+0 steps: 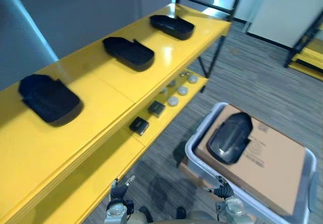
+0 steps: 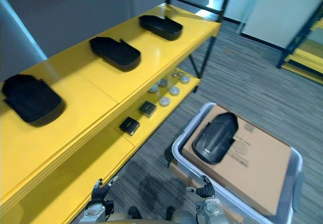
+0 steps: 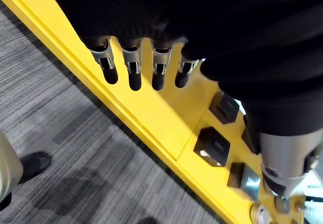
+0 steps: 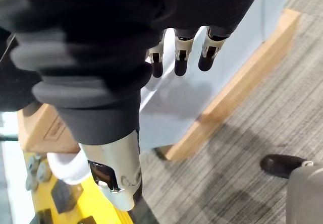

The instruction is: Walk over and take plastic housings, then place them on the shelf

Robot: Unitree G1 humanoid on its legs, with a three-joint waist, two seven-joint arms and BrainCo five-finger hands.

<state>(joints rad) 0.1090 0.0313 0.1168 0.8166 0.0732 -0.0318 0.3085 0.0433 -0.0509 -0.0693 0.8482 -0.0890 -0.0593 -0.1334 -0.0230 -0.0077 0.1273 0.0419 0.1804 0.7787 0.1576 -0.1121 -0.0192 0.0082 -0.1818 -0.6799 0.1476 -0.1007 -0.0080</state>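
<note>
Beside the yellow shelf [image 1: 116, 82], one housing [image 1: 229, 137] lies on cardboard [image 1: 272, 158]; left hand [image 1: 119, 189] and right hand [image 1: 222, 189] seemingly hang relaxed, empty. Its glossy dome could slip from a shallow grip.

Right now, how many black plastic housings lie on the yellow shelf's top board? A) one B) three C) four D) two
B: three lie on the yellow shelf's top board: the near housing, the middle housing and the far housing. A fourth housing lies on the brown cardboard box, off the shelf.
</note>
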